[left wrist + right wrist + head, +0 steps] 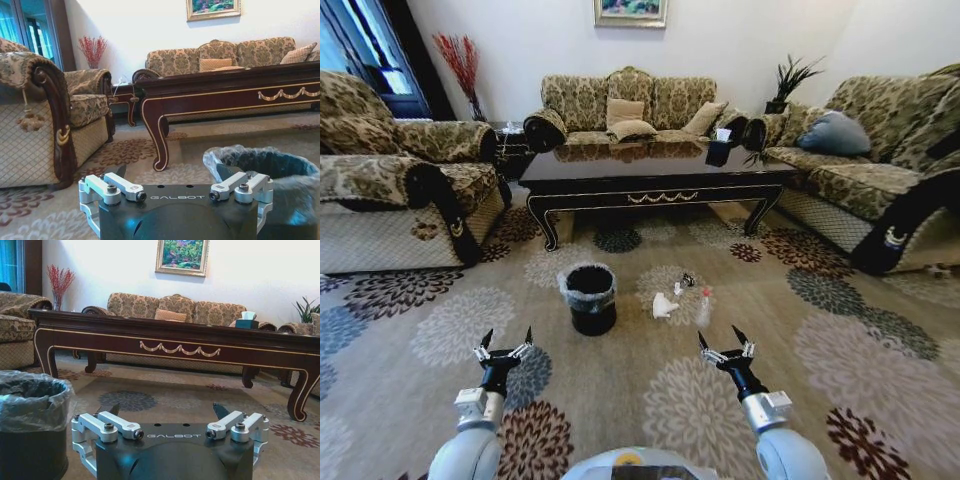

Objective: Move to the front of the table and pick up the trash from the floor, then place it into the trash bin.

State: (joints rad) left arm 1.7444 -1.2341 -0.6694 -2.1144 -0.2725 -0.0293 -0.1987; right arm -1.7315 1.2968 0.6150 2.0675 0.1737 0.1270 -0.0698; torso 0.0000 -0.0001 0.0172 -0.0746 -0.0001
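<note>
Right then, both arms hung low at the near edge of the scene, over the floor (880, 360) with its big flower medallions. The left gripper (506, 345) was on the near left, its fingers spread wide with nothing between them, and the right gripper (725, 343) mirrored it on the near right, fingers just as far apart and equally empty. Between them and a little farther off stood the trash bin (589, 298), black, with its grey liner folded over the rim, upright on the carpet. Just to the right of the bin lay the trash (663, 306): a crumpled white tissue, with a small dark bit and a red-marked scrap close beside it on the far and right sides, all apart from the bin. Beyond that stretched the table (660, 170), long, dark and glossy, gold scrollwork on its apron, with a small black tissue box (719, 150) on its far right end. From the left wrist, the bin's rim sat just ahead of the spread fingers (117, 186); from the right wrist, the bin stood off to one side of that gripper.
</note>
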